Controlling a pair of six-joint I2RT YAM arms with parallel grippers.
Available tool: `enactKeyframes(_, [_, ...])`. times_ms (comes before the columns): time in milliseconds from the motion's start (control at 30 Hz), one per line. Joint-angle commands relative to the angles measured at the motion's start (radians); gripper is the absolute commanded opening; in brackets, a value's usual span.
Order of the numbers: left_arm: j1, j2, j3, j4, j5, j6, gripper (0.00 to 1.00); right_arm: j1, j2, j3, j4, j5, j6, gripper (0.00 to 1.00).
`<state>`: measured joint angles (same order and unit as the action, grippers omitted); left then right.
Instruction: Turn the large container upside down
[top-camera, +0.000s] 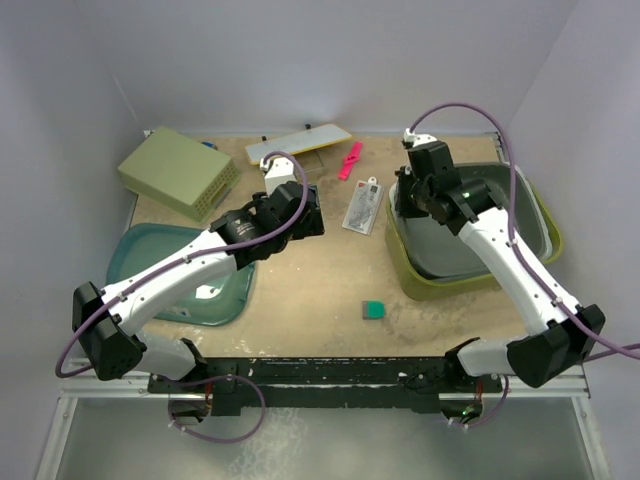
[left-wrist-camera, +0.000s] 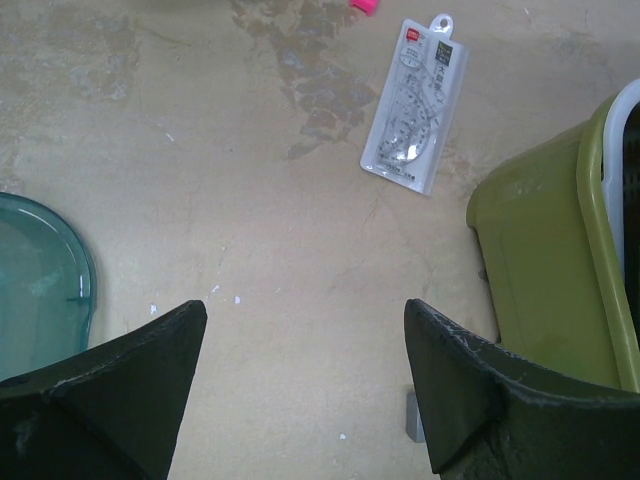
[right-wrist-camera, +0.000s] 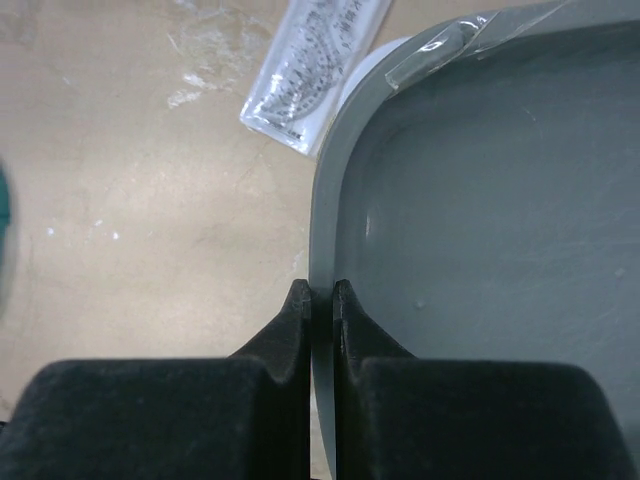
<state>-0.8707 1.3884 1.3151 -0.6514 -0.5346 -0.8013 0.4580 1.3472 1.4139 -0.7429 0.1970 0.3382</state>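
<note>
1. Open tabletop (top-camera: 300, 290) lies left of the olive-green tub (top-camera: 448, 284). Tub sits at the table's right edge, upright, with a dark grey tub (top-camera: 470, 240) nested inside.
2. L gripper (left-wrist-camera: 305, 310) hovers over bare table, jaws spread wide, holding nothing. Olive tub wall is just to its right.
3. R arm reaches over the tub. R gripper (right-wrist-camera: 322, 300) is pinched on the grey tub's left rim.

Two arms (top-camera: 190, 270) (top-camera: 515, 265) — four bins (top-camera: 440, 287) (top-camera: 455, 255) (top-camera: 175, 172) (top-camera: 215, 305) — one packet (top-camera: 361, 208)

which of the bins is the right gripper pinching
The dark grey tub nested inside the olive-green container: the right gripper is shut on its rim. The pale basket and teal tub sit far left.
</note>
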Motion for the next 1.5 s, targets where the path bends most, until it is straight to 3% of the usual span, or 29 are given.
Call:
enactKeyframes(0, [0.004,-0.011,0.001,0.030,-0.005,-0.001,0.78,0.003,-0.072,0.132,-0.030,-0.025,-0.003,0.00])
enactKeyframes(233, [0.034,-0.038,0.059,-0.037,-0.051,0.036,0.78,0.004,-0.085,0.366,-0.060,-0.218,0.005,0.00])
enactKeyframes(400, [0.216,-0.106,0.078,-0.112,-0.011,0.051,0.79,0.004,-0.037,0.551,-0.066,-0.432,0.005,0.00])
enactKeyframes(533, [0.277,-0.146,0.101,-0.155,-0.047,0.033,0.79,0.004,-0.046,0.567,0.085,-0.662,0.074,0.00])
enactKeyframes(767, [0.324,-0.123,0.226,-0.350,-0.133,-0.146,0.80,0.024,-0.090,0.312,0.657,-0.964,0.355,0.00])
enactKeyframes(900, [0.397,-0.161,0.235,-0.365,-0.104,-0.189,0.80,0.072,-0.084,0.192,0.954,-0.999,0.527,0.00])
enactKeyframes(1100, [0.510,-0.197,0.222,-0.378,-0.016,-0.236,0.80,0.093,-0.067,-0.055,1.335,-0.914,0.792,0.00])
enactKeyframes(1300, [0.529,-0.262,0.178,-0.346,-0.073,-0.288,0.80,0.086,-0.064,-0.333,1.569,-0.709,0.876,0.00])
enactKeyframes(1467, [0.529,-0.308,0.130,-0.282,-0.055,-0.245,0.80,0.082,0.035,-0.551,2.041,-0.626,1.091,0.00])
